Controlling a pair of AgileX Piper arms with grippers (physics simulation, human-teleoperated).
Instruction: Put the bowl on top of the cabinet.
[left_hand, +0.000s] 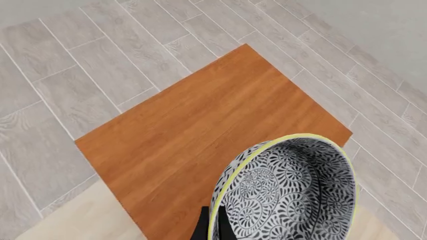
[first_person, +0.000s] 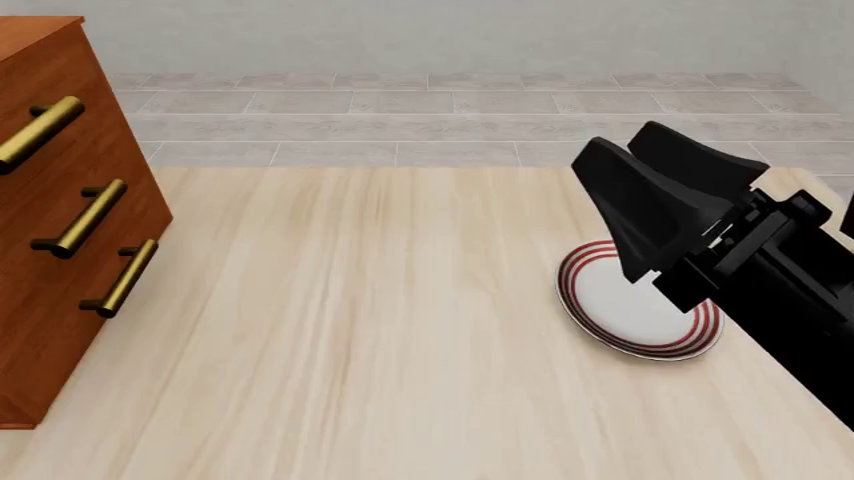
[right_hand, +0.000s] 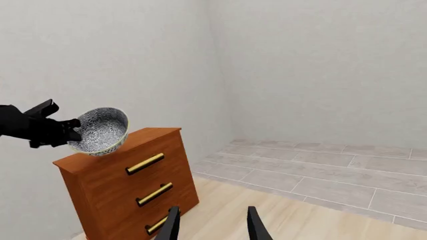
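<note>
The blue-and-white patterned bowl (left_hand: 288, 192) with its yellow-green rim is tilted on its side, and my left gripper (left_hand: 213, 222) is shut on its rim. It hangs over the reddish-brown top of the cabinet (left_hand: 200, 125). In the right wrist view the bowl (right_hand: 101, 130) sits in the left gripper (right_hand: 72, 133) at the near, left end of the cabinet's (right_hand: 127, 175) top; whether it touches the wood I cannot tell. The bowl and left arm are outside the front view. My right gripper (first_person: 617, 140) is raised over the table, open and holding nothing, as the right wrist view (right_hand: 212, 220) also shows.
A flat white plate (first_person: 641, 315) with red rings lies on the light wooden table (first_person: 374, 330), partly behind the right arm. The cabinet (first_person: 67, 230) with brass bar handles stands at the table's left edge. Grey tiled floor and pale walls lie beyond.
</note>
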